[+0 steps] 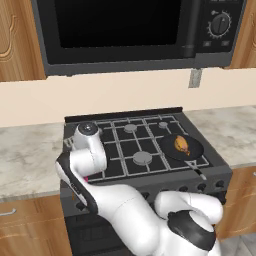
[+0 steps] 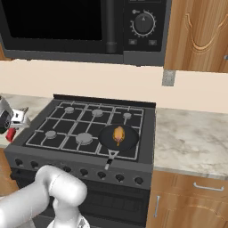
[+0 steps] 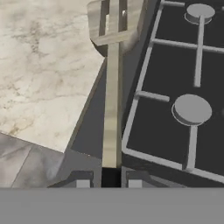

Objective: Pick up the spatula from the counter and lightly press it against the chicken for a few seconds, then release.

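Along the seam where the marbled desk (image 3: 43, 74) met the left edge of the black stove (image 1: 120, 150), the spatula (image 3: 112, 100) pointed away from the hand. It was a pale, slotted thing. Its long handle ran up from the tool (image 3: 109, 179) and its blade reached past the stove's corner, part over stone and part over metal. The tool's two dark tips were clamped on the end of the handle, one on each side. The grey edge of the stove lay just beside the handle.

Two round burners (image 3: 191, 108) sat under the grates close to the right of the handle. The chicken (image 1: 182, 144), golden-brown, lay well apart from the spatula. It rested in the middle of a dark pan (image 1: 195, 147) on the stove's front right burner, and the pan's handle pointed at the row of knobs (image 2: 101, 174). A black microwave (image 1: 120, 30) hung above the stove between wooden cabinets (image 2: 200, 35).
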### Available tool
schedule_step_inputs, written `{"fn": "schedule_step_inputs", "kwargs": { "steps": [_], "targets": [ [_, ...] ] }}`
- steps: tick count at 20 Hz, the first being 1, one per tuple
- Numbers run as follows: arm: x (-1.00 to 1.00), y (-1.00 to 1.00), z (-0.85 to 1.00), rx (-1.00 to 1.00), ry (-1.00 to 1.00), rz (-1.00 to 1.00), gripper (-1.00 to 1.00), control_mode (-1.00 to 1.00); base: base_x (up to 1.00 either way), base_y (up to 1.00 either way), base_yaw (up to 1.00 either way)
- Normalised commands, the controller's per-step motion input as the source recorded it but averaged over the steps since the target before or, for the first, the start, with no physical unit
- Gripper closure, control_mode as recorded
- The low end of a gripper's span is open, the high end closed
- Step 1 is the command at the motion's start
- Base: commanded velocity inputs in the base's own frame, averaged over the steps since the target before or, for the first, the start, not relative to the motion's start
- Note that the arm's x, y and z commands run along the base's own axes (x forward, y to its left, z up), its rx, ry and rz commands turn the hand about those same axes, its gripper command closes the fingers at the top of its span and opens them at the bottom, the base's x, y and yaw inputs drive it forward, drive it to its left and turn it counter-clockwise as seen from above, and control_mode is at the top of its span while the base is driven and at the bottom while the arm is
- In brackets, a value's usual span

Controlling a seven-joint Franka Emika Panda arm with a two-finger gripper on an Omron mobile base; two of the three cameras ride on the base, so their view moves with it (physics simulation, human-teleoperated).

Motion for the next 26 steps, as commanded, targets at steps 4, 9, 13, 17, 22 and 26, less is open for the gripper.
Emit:
{"fn": "schedule_step_inputs", "kwargs": {
  "steps": [4,9,13,17,22,26],
  "targets": [
    [-0.21,-0.63,0.34,0.12,0.04,-0.29,1.00,-1.00,0.00,0.00,0.00],
    [-0.08,-0.42,0.27,0.03,-0.01,-0.29,1.00,-1.00,0.00,0.00,0.00],
    [-0.04,-0.62,0.29,0.00,-0.03,-0.20,1.00,-1.00,0.00,0.00,0.00],
    [-0.01,-0.67,0.20,0.01,0.00,-0.20,1.00,-1.00,0.00,0.00,0.00],
    [-0.03,-0.56,0.00,0.00,0.00,-0.12,1.00,-1.00,0.00,0.00,0.00],
    [-0.26,-0.67,0.04,0.02,0.00,-0.11,1.00,-1.00,0.00,0.00,0.00]
  ]
}}
